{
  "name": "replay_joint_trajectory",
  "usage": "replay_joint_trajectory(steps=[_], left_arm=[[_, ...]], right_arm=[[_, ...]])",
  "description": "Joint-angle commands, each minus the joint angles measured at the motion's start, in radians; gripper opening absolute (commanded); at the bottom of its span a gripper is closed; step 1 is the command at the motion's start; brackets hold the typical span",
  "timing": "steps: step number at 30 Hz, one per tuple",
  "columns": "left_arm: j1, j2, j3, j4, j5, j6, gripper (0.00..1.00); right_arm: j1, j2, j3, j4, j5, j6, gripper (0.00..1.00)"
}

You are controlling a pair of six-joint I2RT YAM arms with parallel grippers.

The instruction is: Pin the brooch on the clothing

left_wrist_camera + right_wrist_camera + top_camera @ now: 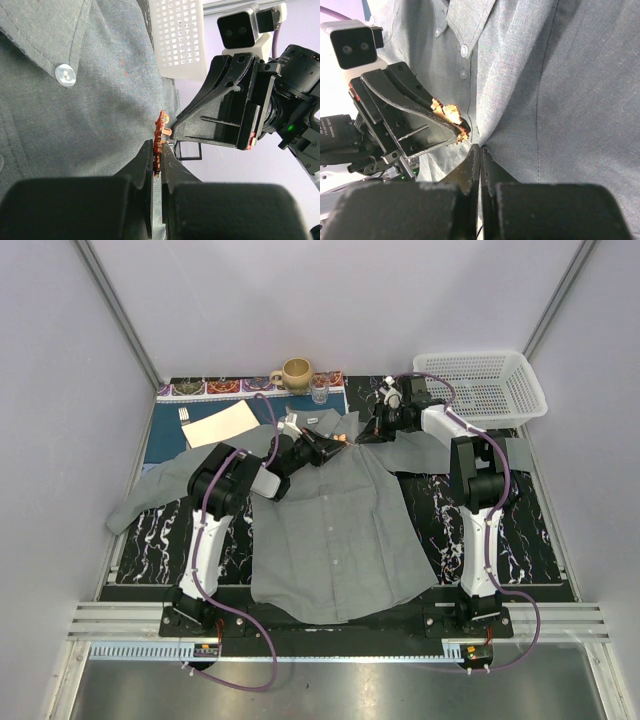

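Note:
The grey shirt [330, 530] lies spread face up on the table. My left gripper [328, 445] is over its collar area, shut on the small orange-red brooch [344, 441]. In the left wrist view the brooch [161, 125] sticks out edge-on from between the closed fingertips of the left gripper [159, 150], beside the shirt [75, 115]. My right gripper [368, 430] faces it closely from the right. In the right wrist view the right gripper [480, 150] is shut on a raised fold of the shirt [560, 75], with the brooch [450, 115] just to its left.
A white basket [485, 385] stands at the back right. A mug [296, 372] and a small glass [319, 392] stand at the back, behind the collar. A blue placemat [165, 435] with a pale napkin [220, 423] lies at the back left.

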Motion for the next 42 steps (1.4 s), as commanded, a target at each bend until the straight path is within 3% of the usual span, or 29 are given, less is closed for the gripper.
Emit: replay_joint_trajectory(steps=[1, 27, 42], left_arm=[[-0.028, 0.013, 0.024, 0.088, 0.000, -0.010, 0.00], [-0.051, 0.023, 0.022, 0.131, -0.009, -0.029, 0.00], [-0.026, 0.027, 0.053, 0.138, 0.065, 0.008, 0.00]], right_arm=[[0.001, -0.062, 0.008, 0.060, -0.049, 0.019, 0.00], [0.022, -0.056, 0.010, 0.068, -0.028, 0.026, 0.00], [0.019, -0.036, 0.036, 0.017, -0.009, -0.017, 0.00]])
